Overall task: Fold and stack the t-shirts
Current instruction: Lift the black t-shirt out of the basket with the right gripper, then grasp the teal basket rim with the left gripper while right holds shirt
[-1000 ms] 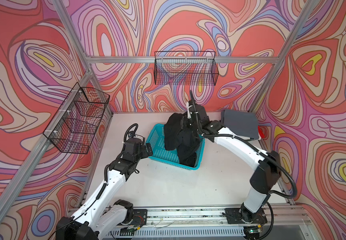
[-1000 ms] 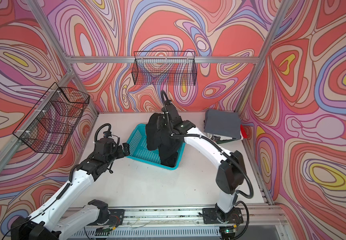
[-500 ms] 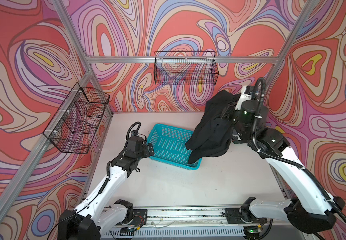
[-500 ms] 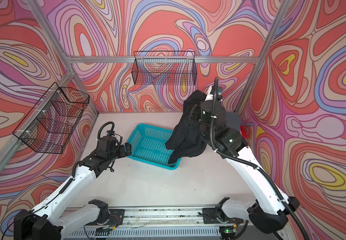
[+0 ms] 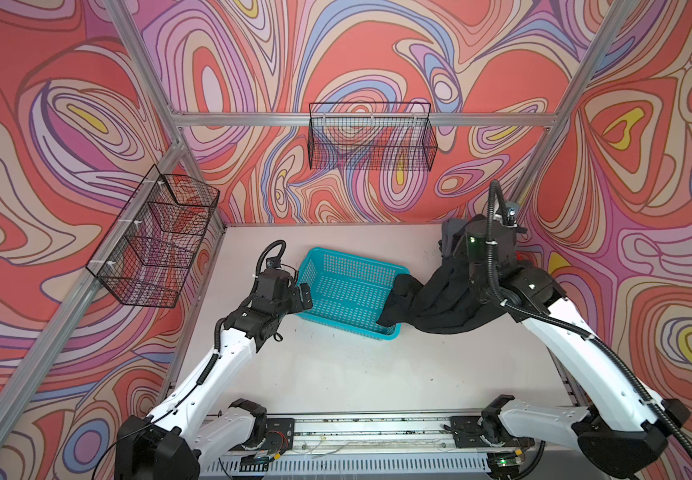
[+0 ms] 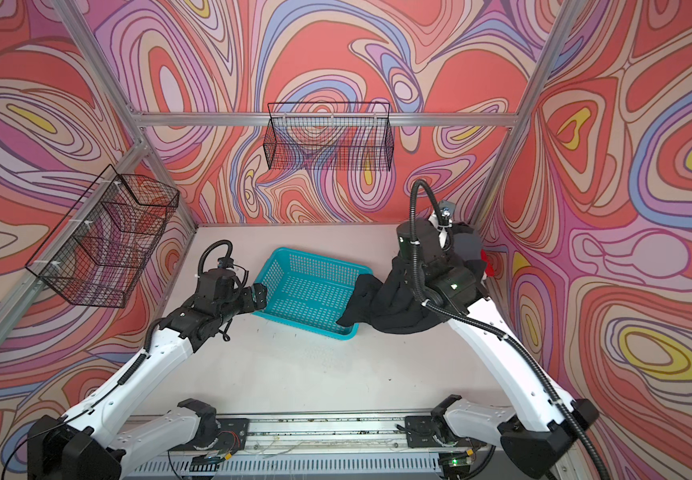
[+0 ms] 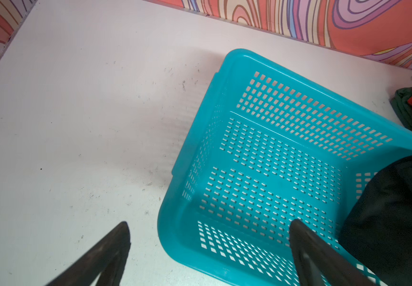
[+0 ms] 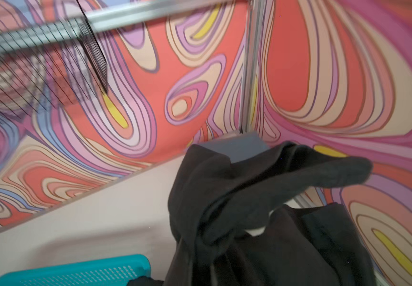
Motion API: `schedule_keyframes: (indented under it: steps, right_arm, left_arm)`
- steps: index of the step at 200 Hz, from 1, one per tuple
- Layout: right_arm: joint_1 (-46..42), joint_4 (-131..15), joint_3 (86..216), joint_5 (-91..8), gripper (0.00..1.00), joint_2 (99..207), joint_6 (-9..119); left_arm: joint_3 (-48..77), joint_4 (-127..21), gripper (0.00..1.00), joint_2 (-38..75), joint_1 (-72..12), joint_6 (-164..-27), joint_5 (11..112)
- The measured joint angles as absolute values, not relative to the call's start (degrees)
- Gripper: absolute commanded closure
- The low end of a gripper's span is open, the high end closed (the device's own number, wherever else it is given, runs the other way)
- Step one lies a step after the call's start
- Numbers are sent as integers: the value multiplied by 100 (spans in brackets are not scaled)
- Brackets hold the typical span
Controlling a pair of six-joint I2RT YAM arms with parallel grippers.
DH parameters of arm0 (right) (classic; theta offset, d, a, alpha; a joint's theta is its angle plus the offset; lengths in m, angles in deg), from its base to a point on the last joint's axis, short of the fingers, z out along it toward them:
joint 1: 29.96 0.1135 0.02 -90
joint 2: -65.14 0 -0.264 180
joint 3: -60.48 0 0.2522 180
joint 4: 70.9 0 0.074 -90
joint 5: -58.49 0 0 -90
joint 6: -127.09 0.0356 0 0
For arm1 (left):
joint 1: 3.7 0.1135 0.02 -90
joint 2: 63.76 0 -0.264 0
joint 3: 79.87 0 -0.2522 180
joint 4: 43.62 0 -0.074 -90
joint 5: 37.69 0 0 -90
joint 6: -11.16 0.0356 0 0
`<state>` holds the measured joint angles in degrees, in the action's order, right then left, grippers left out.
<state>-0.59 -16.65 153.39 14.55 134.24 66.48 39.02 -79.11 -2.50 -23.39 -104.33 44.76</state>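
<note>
Roughly left-right, black t-shirt (image 5: 440,303), tail over basket (image 5: 352,259).

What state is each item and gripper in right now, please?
black t-shirt: unfolded, hanging from the right gripper, one end draped over the rim of the turquoise basket.
turquoise basket: upright, otherwise empty.
grey t-shirt: folded, in the back corner.
left gripper: open, holding nothing.
right gripper: shut on the black t-shirt.
</note>
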Motion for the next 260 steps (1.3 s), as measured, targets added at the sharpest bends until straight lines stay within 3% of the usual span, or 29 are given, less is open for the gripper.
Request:
schedule_keyframes:
  steps: [63,67,76,81,87,100,147,210,245,260]
  right_arm:
    - [-265,-2105,13066,-34,100,13649,7771]
    - [-284,-2170,12988,-132,88,13702,7815]
    - [-345,-2301,12874,-355,41,13831,7891]
    - [-400,-2393,12830,-488,26,13905,7869]
    - [-483,-2481,12808,-665,17,13999,7856]
    - [-724,-2640,12813,-1013,10,14196,7806]
    - [-1076,-3036,12846,-1826,7,14493,7550]
    - [-1076,-3573,12701,-2519,7,14696,7579]
    - [-1076,-3796,12398,-2608,8,14690,7664]
    - [-1076,-3866,12251,-2639,8,14690,7697]
  left_arm:
    - [3808,-8200,0,-336,-2662,-10578,4478]
    - [3814,-8204,0,-364,-2662,-10611,4480]
    - [3845,-8213,0,-469,-2666,-10718,4483]
    - [3862,-8226,0,-530,-2671,-10781,4487]
    - [3891,-8252,0,-611,-2677,-10884,4505]
    - [3978,-8307,0,-782,-2721,-11124,4574]
    - [4717,-8255,0,-1055,-3375,-12125,4896]
    - [4931,-7358,3,-161,-3766,-13222,5304]
    - [4925,-7015,18,427,-3794,-13461,5274]
    - [4898,-6849,29,724,-3794,-13487,5291]
